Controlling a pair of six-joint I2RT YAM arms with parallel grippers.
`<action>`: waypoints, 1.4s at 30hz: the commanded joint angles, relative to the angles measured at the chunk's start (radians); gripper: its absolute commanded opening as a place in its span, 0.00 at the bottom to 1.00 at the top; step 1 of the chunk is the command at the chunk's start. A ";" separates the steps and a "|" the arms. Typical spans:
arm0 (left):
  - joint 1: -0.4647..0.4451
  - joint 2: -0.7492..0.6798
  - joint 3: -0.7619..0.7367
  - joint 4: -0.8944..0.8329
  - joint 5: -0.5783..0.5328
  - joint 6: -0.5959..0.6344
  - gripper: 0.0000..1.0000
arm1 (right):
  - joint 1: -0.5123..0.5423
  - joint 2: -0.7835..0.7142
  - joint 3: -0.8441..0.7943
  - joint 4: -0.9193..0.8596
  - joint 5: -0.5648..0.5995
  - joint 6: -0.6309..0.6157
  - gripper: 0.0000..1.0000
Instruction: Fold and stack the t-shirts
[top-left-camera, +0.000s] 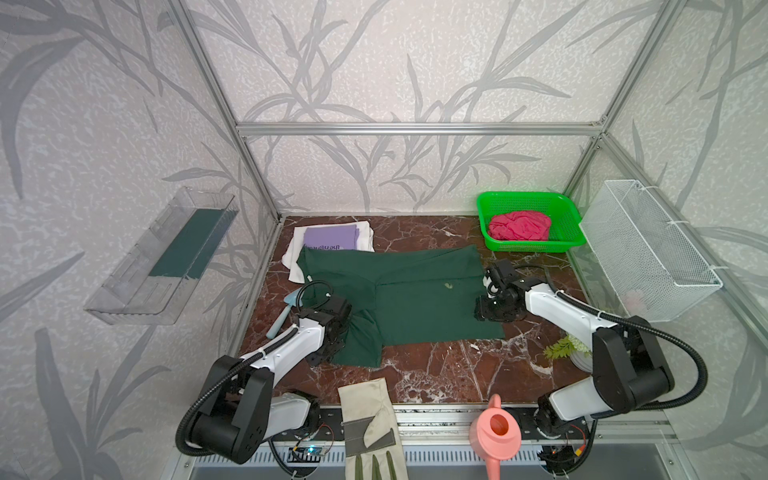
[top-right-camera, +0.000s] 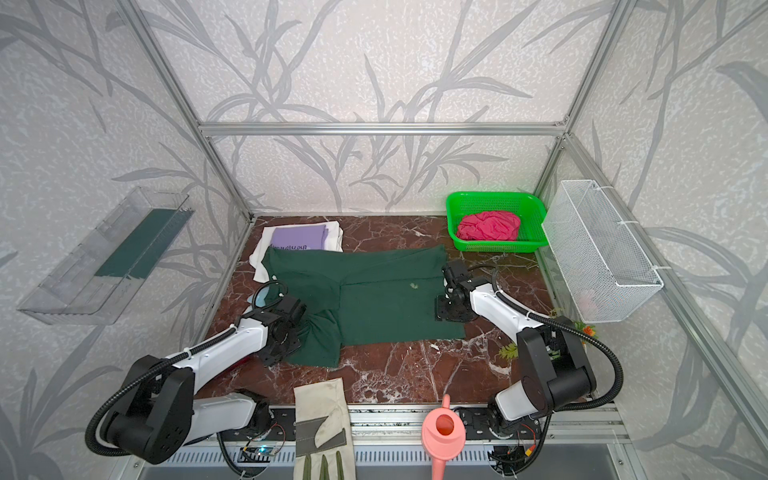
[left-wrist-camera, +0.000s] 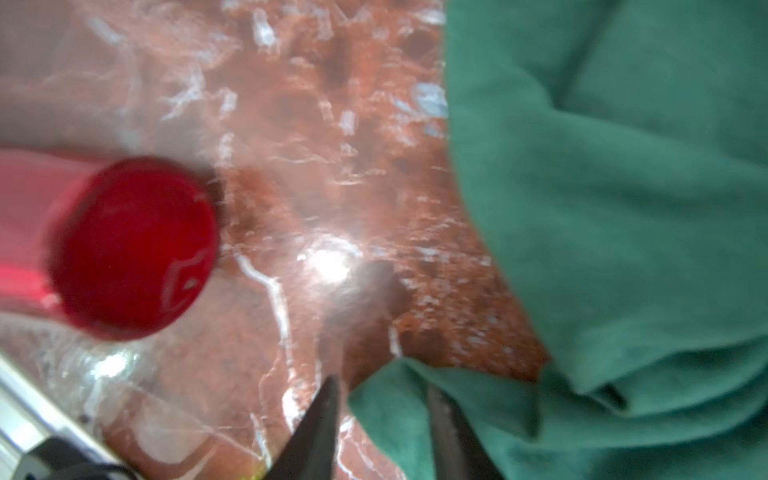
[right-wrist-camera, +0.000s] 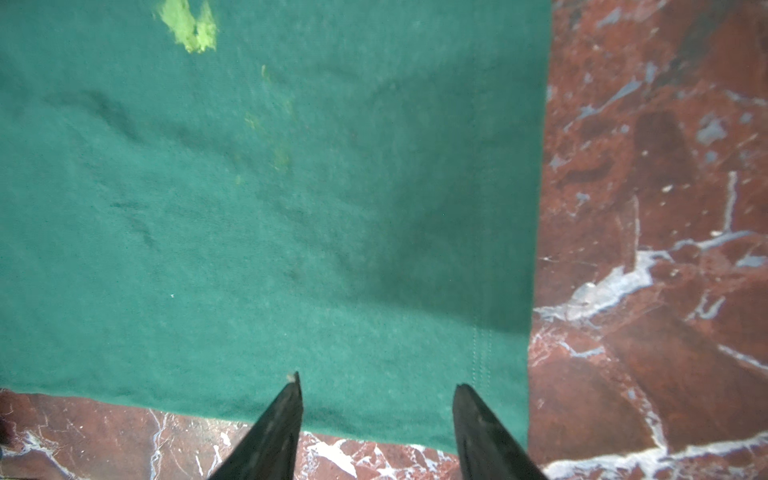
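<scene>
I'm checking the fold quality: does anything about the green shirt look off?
Yes. The dark green t-shirt is bunched into creases beside the left claw instead of lying flat, and a small yellow-green fleck sits on its cloth.

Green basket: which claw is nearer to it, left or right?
Right. The right claw hangs over the green shirt's right edge, in front of the basket; the left claw is at the shirt's bunched left side, across the table.
</scene>
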 joint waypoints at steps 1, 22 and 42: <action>0.004 0.013 -0.013 0.007 0.045 0.003 0.25 | -0.021 -0.038 0.003 -0.027 -0.028 -0.008 0.59; -0.161 0.073 -0.104 0.169 0.166 -0.141 0.22 | -0.125 -0.056 0.034 -0.064 -0.090 -0.039 0.59; -0.164 -0.576 0.126 -0.428 -0.041 -0.147 0.00 | -0.179 -0.157 -0.154 -0.095 -0.007 0.085 0.53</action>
